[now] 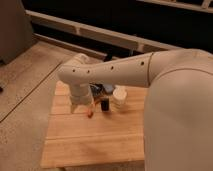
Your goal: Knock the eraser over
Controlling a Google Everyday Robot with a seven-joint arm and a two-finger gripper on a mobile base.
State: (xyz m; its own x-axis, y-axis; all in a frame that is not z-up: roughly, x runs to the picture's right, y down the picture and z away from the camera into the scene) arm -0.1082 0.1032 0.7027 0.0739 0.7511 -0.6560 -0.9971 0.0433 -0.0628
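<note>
The eraser (105,105) is a small black upright block on the wooden table (95,137), just left of the white cup (119,96). A thin orange-red stick (90,112) lies left of the eraser. My gripper (80,104) hangs from the white arm (115,70) over the table's left part, left of the eraser and beside the orange stick. Its fingertips are hidden by the wrist.
A dark bluish object (100,89) sits behind the eraser, partly hidden by the arm. The arm's large white body (180,115) covers the table's right side. Speckled floor (25,95) surrounds the table; a dark wall with rails runs behind.
</note>
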